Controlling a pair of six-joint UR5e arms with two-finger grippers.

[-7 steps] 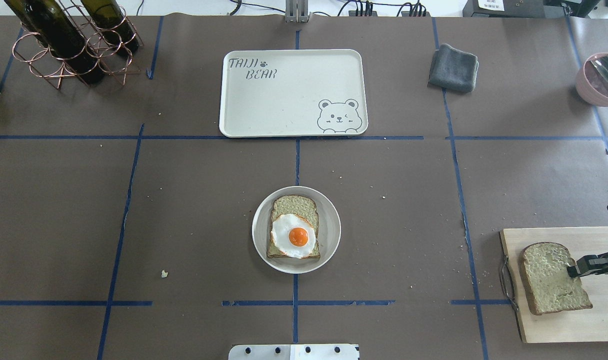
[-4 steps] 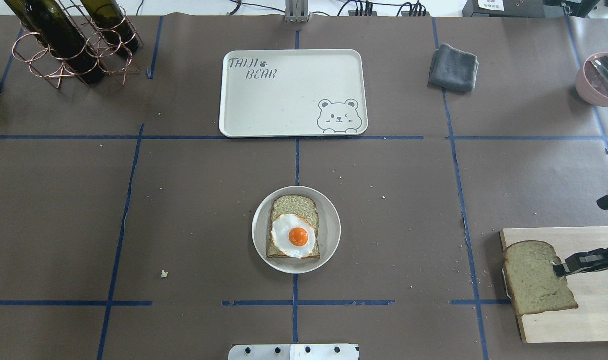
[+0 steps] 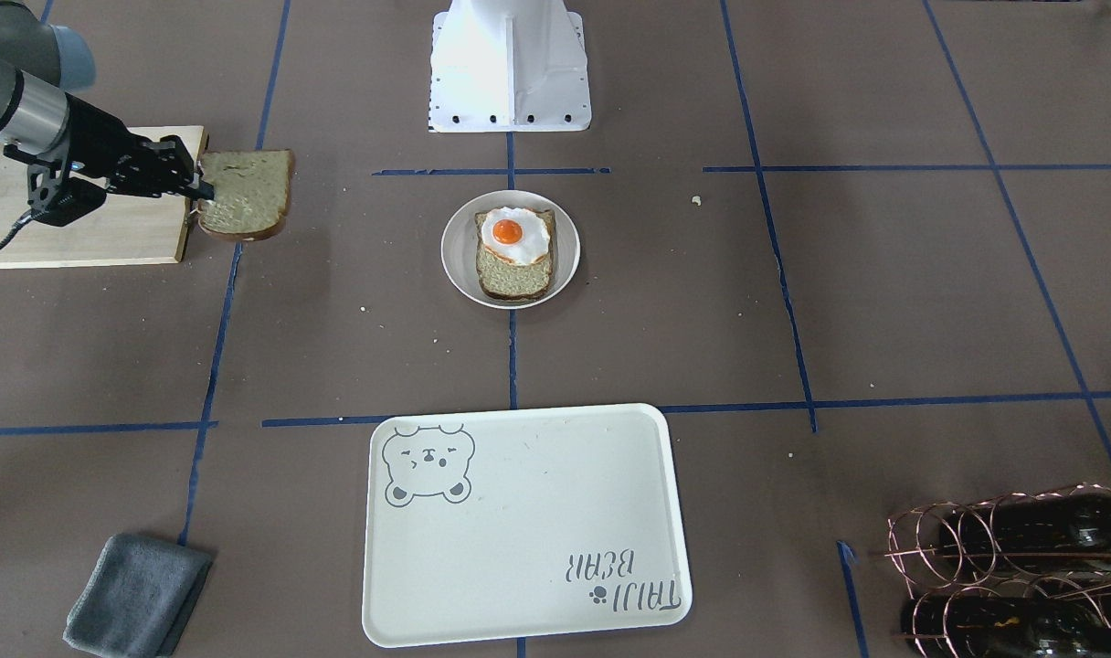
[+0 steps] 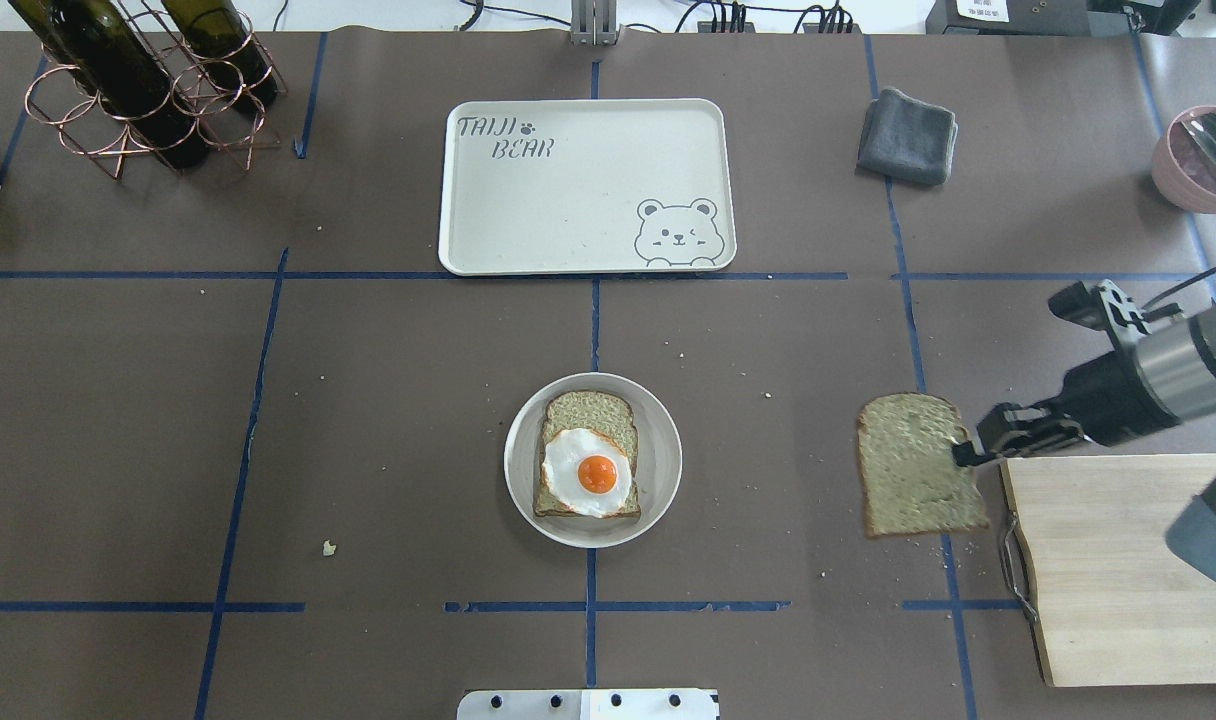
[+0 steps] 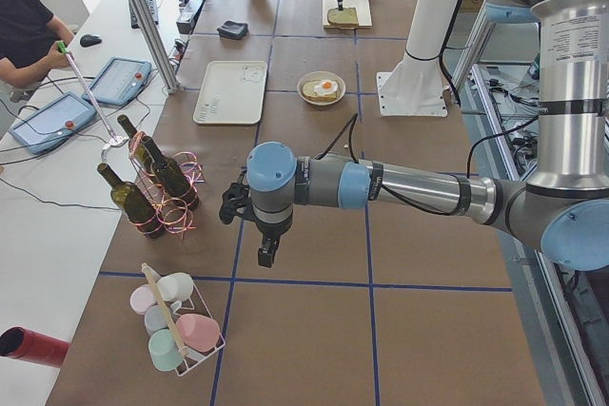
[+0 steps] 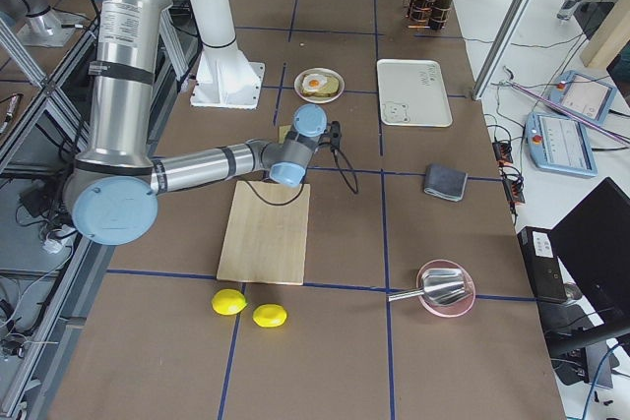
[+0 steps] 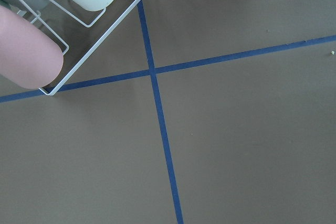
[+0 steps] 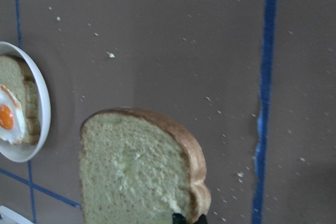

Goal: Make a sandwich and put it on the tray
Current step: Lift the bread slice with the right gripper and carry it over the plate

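A bread slice (image 4: pixel 589 412) topped with a fried egg (image 4: pixel 588 471) lies on a small round white plate (image 4: pixel 668 460) at the table's middle. My right gripper (image 4: pixel 961 456) is shut on the edge of a second bread slice (image 4: pixel 913 465) and holds it flat above the table, just left of the cutting board and right of the plate. The held slice also shows in the front-facing view (image 3: pixel 245 194) and the right wrist view (image 8: pixel 136 171). The white bear tray (image 4: pixel 588 185) lies bare beyond the plate. My left gripper (image 5: pixel 267 256) hangs far to the left; I cannot tell whether it is open or closed.
A wooden cutting board (image 4: pixel 1118 570) lies at the right near edge. A grey cloth (image 4: pixel 906 136) and a pink bowl (image 4: pixel 1203 155) are at the far right. A wire rack with wine bottles (image 4: pixel 138 80) stands far left. A mug rack (image 5: pixel 176 325) is near the left arm.
My right gripper has carried the bread slice off the cutting board, leftward and a little away from the robot. The plate, egg and tray have not moved.
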